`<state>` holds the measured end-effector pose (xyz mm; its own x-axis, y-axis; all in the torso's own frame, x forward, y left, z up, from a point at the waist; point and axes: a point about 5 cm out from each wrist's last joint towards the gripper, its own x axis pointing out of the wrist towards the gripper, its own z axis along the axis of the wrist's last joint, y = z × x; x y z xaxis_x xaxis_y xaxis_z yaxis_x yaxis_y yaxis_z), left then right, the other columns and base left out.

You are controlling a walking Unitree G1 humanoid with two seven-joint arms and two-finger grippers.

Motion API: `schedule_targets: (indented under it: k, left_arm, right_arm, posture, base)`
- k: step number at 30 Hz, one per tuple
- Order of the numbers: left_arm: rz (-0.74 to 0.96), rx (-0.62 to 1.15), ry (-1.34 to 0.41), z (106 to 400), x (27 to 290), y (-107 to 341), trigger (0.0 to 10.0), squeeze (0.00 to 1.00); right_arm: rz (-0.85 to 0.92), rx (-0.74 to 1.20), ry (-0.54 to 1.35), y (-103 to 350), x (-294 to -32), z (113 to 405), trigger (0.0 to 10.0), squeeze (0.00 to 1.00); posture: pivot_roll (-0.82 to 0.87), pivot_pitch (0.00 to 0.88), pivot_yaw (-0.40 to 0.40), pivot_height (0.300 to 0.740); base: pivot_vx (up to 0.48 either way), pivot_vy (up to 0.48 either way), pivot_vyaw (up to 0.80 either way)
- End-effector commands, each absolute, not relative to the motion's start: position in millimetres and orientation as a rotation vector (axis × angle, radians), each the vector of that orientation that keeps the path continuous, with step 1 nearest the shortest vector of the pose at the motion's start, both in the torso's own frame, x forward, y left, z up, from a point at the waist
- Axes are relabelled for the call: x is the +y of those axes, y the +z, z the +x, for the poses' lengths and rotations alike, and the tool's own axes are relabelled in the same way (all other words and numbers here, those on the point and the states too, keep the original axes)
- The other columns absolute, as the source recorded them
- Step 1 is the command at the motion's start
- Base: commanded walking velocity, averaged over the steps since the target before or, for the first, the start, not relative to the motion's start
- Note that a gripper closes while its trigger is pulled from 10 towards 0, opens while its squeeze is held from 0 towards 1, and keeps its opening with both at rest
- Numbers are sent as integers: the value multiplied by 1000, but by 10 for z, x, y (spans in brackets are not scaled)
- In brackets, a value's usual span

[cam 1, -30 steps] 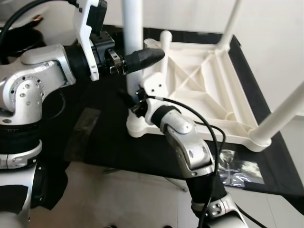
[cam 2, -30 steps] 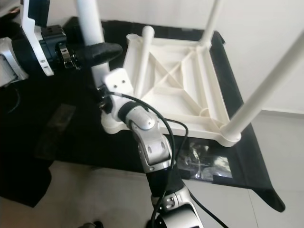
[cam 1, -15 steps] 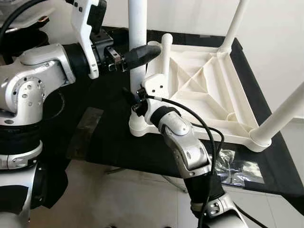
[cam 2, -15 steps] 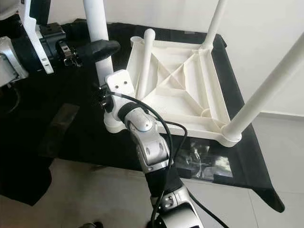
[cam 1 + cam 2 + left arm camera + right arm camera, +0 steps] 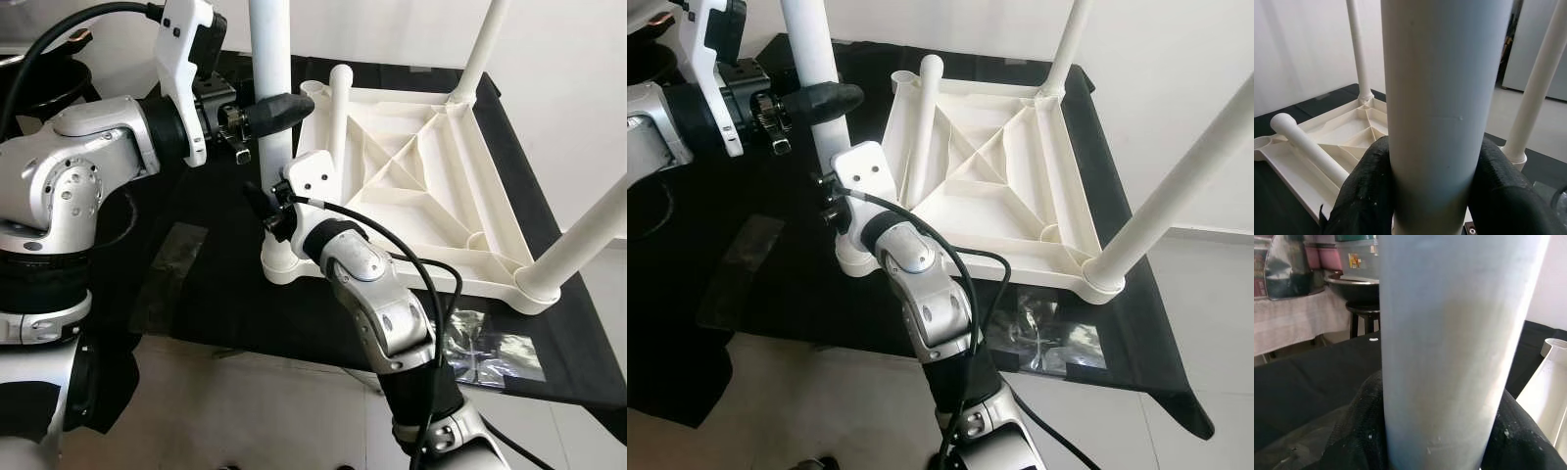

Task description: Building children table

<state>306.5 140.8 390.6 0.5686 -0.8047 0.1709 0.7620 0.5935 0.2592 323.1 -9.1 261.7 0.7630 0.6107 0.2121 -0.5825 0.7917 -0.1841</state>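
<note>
A white children's table top (image 5: pixel 431 227) lies upside down on a black cloth (image 5: pixel 216 294). A white leg (image 5: pixel 271 59) stands upright in its near-left corner socket (image 5: pixel 279 262). My left gripper (image 5: pixel 284 106) is shut on this leg high up, its black fingers (image 5: pixel 1364 196) wrapping it. My right gripper (image 5: pixel 266 208) is shut on the same leg (image 5: pixel 1449 333) lower down, just above the socket, half hidden by its wrist mount. A loose leg (image 5: pixel 338 117) rests slanted inside the top, by the round far-left socket (image 5: pixel 312 88).
Two more legs stand upright, at the far-right corner (image 5: pixel 480 54) and the near-right corner (image 5: pixel 583 235). A clear plastic bag (image 5: pixel 485 338) of small parts lies on the cloth near the front edge. A dark stool and bowl (image 5: pixel 1359 289) stand beyond the cloth's left side.
The head view has not shifted. Both grippers keep their hold on the near-left leg, which stays upright in its socket.
</note>
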Motion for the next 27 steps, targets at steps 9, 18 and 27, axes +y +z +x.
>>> schedule_targets:
  k: [9,18,27]
  left_arm:
    - [173,-263,-927,3074,1412,3908,0,0]
    - [175,-259,-938,3051,1400,3911,0,0]
    - [177,-253,-960,3018,1373,3922,0,0]
  right_arm:
    - [-67,-314,1135,2757,-130,3309,10000,1000]
    - [-165,-207,1542,2800,-339,3471,10000,0]
    - [-215,-77,1639,2634,-355,3569,2706,0]
  posture:
    - [21,224,-43,740]
    - [60,240,-40,740]
    - [80,246,-41,740]
  base:
    - [0,0,0]
    - [0,0,0]
    - [0,0,0]
